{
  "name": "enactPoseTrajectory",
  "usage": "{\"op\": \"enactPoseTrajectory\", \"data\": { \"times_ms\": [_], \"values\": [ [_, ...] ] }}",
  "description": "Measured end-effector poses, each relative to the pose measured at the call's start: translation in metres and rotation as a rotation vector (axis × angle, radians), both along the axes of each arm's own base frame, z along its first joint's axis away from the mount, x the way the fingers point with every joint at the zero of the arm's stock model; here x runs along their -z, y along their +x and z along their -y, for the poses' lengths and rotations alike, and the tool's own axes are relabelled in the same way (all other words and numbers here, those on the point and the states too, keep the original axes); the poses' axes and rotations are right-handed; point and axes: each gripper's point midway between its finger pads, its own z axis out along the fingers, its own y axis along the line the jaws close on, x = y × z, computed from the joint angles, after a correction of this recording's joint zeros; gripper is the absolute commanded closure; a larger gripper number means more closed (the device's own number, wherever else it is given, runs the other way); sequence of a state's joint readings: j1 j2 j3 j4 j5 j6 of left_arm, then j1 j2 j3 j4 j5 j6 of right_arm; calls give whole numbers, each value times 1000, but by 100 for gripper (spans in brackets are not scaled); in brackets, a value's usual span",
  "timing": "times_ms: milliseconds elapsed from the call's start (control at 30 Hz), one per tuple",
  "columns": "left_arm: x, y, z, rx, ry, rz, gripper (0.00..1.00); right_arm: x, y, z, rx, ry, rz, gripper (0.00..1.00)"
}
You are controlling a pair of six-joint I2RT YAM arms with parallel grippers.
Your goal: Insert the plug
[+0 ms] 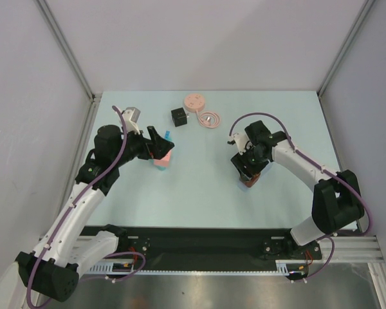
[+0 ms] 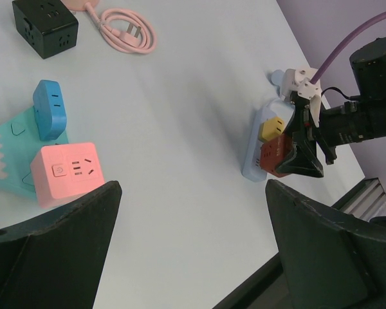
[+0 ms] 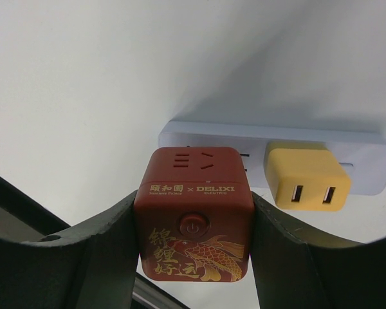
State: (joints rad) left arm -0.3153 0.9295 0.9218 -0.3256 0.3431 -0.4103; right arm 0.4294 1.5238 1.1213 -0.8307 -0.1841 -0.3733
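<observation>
Red plastic cube adapter (image 3: 192, 193) is clamped by right gripper (image 3: 193, 251) against white plastic power strip (image 3: 199, 132), beside yellow rectangular charger (image 3: 307, 175). Left gripper (image 2: 190, 251) is spread wide, grasping nothing.

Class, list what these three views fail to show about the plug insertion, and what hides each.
Red plastic cube adapter prongs: right wrist view, behind its own body; seating unclear.
Pale power strip: top view, mostly under the right arm's fingers.
Pink cube socket: top view, partly under the left arm's fingers.

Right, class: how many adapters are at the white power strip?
2. A red cube held by the right gripper, and a yellow adapter beside it on the strip. More may be hidden.
</observation>
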Motion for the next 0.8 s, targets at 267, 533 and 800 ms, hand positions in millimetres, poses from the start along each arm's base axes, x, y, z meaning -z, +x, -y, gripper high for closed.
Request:
{"op": "enactPoseTrajectory", "data": {
  "times_ms": [267, 533, 800],
  "values": [
    [0, 0, 0, 0, 0, 0, 0, -1, -8, 1, -4, 14, -6, 100],
    [0, 0, 0, 0, 0, 0, 0, 2, -4, 0, -4, 26, 20, 100],
    [0, 0, 0, -1, 0, 0, 0, 4, -1, -2, -8, 38, 36, 100]
  ]
}}
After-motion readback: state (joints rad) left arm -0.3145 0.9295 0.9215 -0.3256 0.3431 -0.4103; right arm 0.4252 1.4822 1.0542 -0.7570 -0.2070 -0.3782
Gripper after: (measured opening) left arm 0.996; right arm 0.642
